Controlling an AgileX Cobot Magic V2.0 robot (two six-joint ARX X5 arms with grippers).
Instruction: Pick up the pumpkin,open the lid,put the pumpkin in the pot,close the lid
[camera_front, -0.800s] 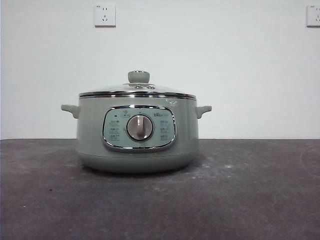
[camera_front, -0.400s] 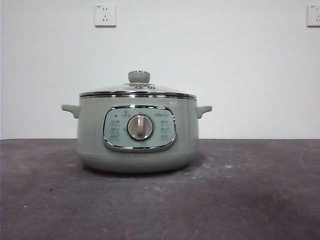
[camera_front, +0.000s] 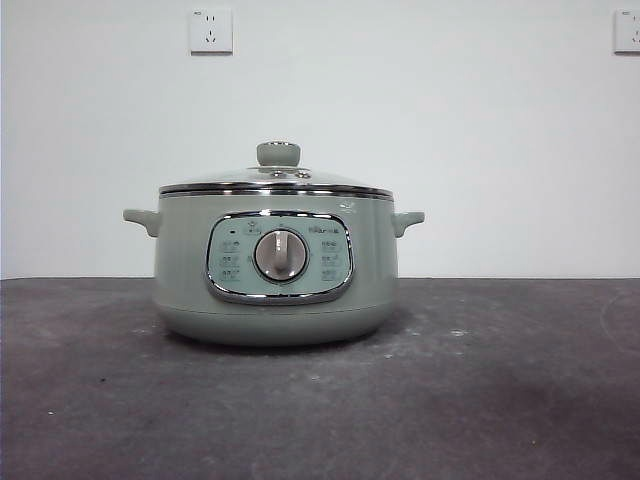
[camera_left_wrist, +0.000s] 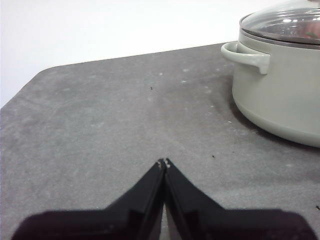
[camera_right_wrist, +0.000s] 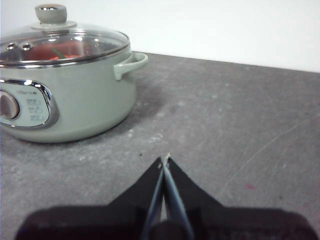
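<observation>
The sage-green pot (camera_front: 275, 270) stands on the dark table, its glass lid (camera_front: 275, 180) with the green knob (camera_front: 278, 153) seated on it. Through the lid (camera_right_wrist: 62, 45) in the right wrist view I see the orange pumpkin (camera_right_wrist: 65, 51) inside the pot (camera_right_wrist: 75, 100). My left gripper (camera_left_wrist: 164, 162) is shut and empty, low over the table to the pot's left side (camera_left_wrist: 280, 95). My right gripper (camera_right_wrist: 165, 160) is shut and empty, low over the table to the pot's right. Neither gripper shows in the front view.
The dark grey table (camera_front: 500, 400) runs to a white wall with two sockets (camera_front: 210, 30). The table's rounded far corner (camera_left_wrist: 45, 72) shows in the left wrist view.
</observation>
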